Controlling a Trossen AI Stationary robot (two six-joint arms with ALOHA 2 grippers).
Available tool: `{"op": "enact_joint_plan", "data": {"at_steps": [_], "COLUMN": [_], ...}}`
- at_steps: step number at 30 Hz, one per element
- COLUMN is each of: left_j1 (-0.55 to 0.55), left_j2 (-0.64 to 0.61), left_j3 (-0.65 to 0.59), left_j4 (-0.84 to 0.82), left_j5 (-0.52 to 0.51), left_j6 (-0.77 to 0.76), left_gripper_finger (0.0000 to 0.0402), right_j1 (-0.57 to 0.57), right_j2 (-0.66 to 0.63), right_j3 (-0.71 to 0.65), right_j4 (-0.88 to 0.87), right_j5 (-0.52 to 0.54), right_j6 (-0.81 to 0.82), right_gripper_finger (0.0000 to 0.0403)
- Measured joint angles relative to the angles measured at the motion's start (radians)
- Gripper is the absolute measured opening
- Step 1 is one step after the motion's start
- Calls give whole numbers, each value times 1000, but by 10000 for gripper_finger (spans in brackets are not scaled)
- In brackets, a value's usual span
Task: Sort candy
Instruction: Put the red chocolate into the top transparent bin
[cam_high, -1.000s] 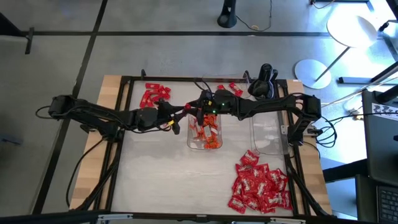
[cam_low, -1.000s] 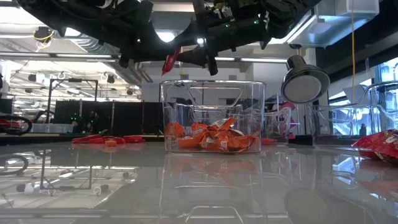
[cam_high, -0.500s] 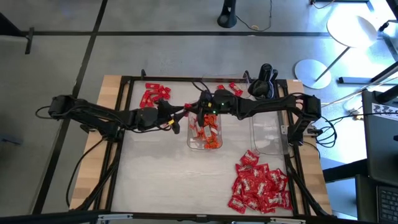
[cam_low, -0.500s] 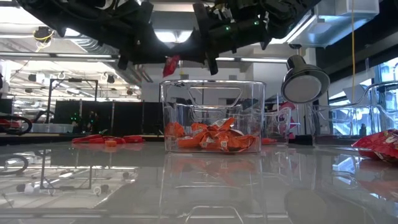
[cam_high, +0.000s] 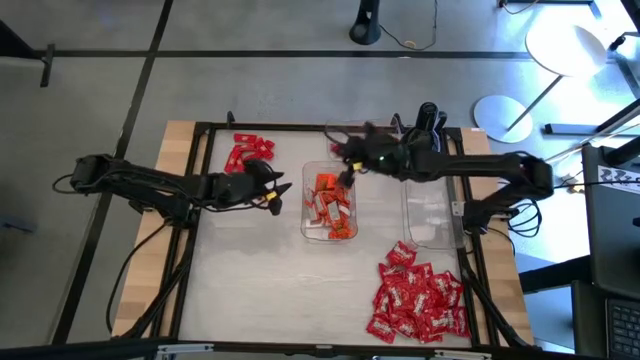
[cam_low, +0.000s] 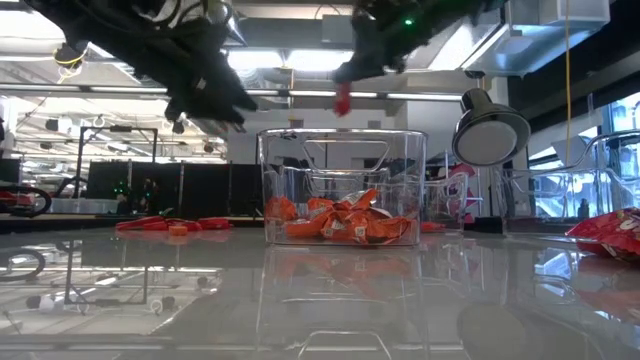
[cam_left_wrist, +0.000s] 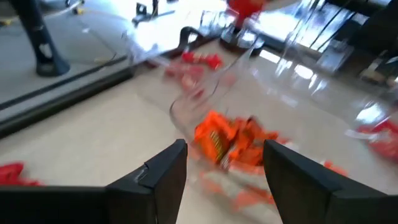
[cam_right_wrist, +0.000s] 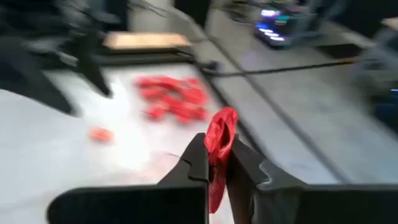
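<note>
A moment ago both arms met over the middle tray (cam_high: 330, 210), with a red candy between them. Now the right tool (cam_right_wrist: 216, 163) has the red candy (cam_right_wrist: 219, 140) clenched between its fingers and has carried it away, up above the far end of the middle tray. The left tool (cam_left_wrist: 225, 163) has let go and pulled back to the left of that tray; its fingers are apart with nothing in them. So the candy looks passed from one arm to the other, and my guess is it goes to the tray at the far middle next.

There are three clear trays. The middle one holds the orange candies (cam_high: 330, 203), too many to count. The right tray (cam_high: 432, 215) looks empty. The one at the far middle holds a few red pieces.

Loose candy lies in two places on the surface (cam_high: 250, 290): a small red pile (cam_high: 245, 152) at the far left and a big pile (cam_high: 418, 300) with white marks at the near right.
</note>
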Motion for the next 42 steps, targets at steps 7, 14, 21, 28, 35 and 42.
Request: {"op": "enact_joint_plan", "data": {"at_steps": [7, 14, 21, 28, 35, 42], "left_j1": [0, -1, -1, -1, 16, 161], "left_j2": [6, 6, 6, 6, 6, 6], "left_j3": [-1, -1, -1, -1, -1, 0], "left_j4": [-71, -80, -79, -79, -79, -181], "left_j5": [0, -1, -1, -1, 0, -10], "left_j6": [-87, -111, -129, -135, -128, -227], "left_gripper_finger": [194, 194, 194, 194, 194, 194], "right_j1": [-158, -300, -360, -357, -339, -202], "right_j2": [-29, 31, 99, 112, 64, 52], "right_j3": [0, 0, 0, 0, 0, 0], "right_j4": [-143, -141, -158, -207, -325, -338], "right_j5": [35, -60, -64, -65, -182, -240], "right_j6": [-85, -15, 14, 50, 142, 146], "right_gripper_finger": [24, 26, 57, 178, 244, 248]}}
